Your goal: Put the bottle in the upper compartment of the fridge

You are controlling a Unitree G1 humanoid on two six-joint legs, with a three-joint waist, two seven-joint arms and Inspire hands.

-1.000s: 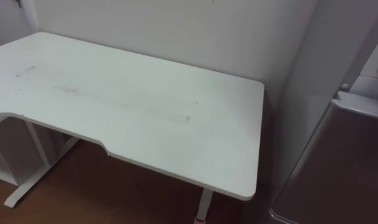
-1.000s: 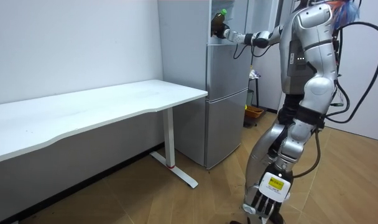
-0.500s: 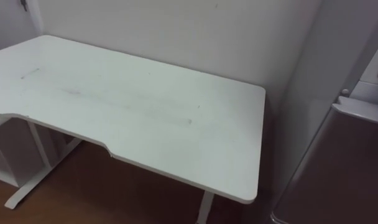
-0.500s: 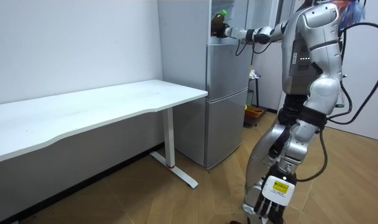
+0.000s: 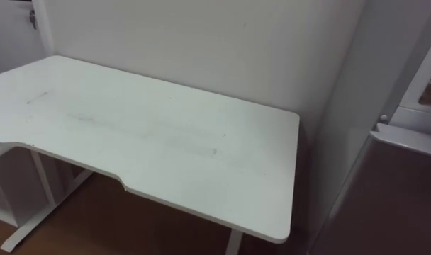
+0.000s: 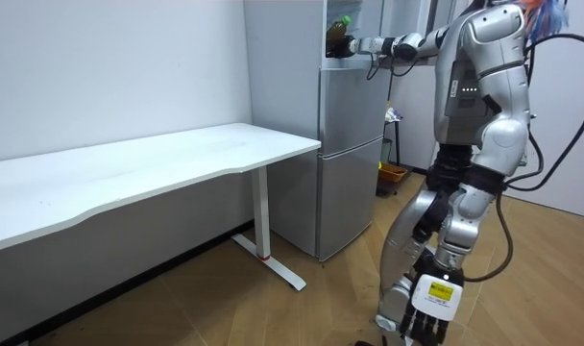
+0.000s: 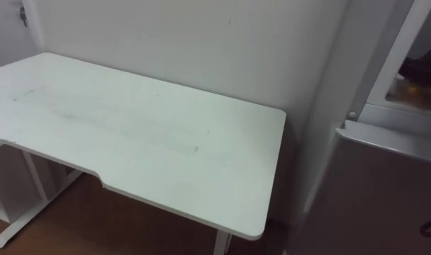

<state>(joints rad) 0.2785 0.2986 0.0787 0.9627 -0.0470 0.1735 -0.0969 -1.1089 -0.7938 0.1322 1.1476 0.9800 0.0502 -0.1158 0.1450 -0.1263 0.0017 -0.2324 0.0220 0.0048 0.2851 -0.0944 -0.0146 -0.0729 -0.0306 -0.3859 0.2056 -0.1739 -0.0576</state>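
Observation:
The bottle (image 6: 344, 20), dark with a green cap, is up at the open upper compartment (image 6: 361, 33) of the grey fridge (image 6: 350, 154). In the room view my right hand (image 6: 337, 45) is stretched out level to the compartment's front edge and is open at the bottle. I stand on the wooden floor just beside the fridge, on the room view's right. My left hand (image 6: 415, 306) hangs low by my leg with relaxed fingers and holds nothing. In the right eye view a dark shape (image 7: 422, 67) sits inside the upper opening above the lower door (image 7: 375, 191); I cannot tell what it is.
A long white desk (image 5: 152, 134) with white legs stands against the wall, touching the fridge's left side (image 5: 357, 85). A small orange bin (image 6: 392, 175) sits on the floor behind the fridge. Open wooden floor (image 6: 273, 312) lies in front of the desk.
My right hand has barely moved. My left hand has swung slightly. The eye view has shifted.

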